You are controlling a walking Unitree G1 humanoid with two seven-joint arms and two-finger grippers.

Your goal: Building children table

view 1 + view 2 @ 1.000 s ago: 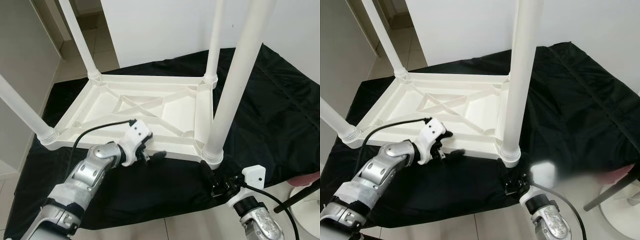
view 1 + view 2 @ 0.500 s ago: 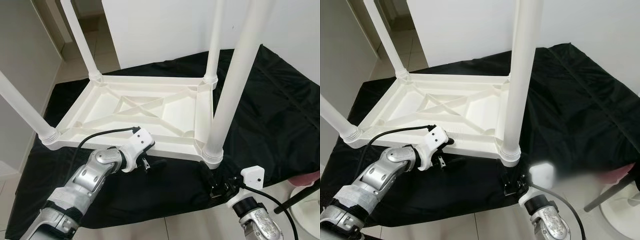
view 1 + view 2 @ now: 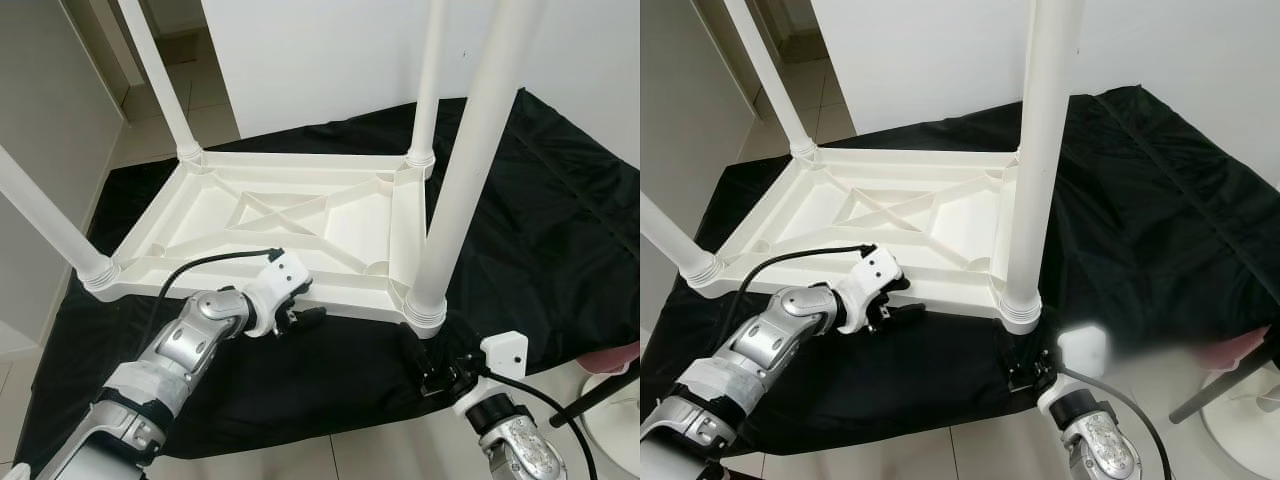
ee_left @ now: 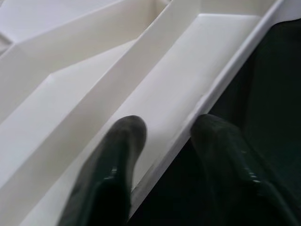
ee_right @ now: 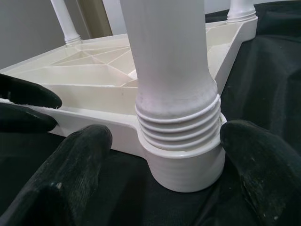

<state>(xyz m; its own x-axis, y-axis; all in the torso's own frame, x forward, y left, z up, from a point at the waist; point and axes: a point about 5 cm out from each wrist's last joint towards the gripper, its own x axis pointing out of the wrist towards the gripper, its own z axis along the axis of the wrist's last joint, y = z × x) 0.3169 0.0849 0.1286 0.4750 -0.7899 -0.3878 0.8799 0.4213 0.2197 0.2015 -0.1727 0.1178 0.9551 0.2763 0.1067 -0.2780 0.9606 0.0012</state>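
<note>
White plastic table (image 3: 300,215) upside down at frame center on black cloth (image 3: 540,200), four legs up; left gripper (image 3: 300,318) parted, straddling near rim at lower center; right gripper (image 5: 164,155) wide open around near-right leg socket (image 3: 425,310), gripping nothing.

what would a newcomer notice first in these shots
A white plastic children's table lies upside down on a black cloth, its four round legs pointing up. The left end effector straddles the table's near rim, and the right end effector brackets the threaded base of the nearest leg.
</note>
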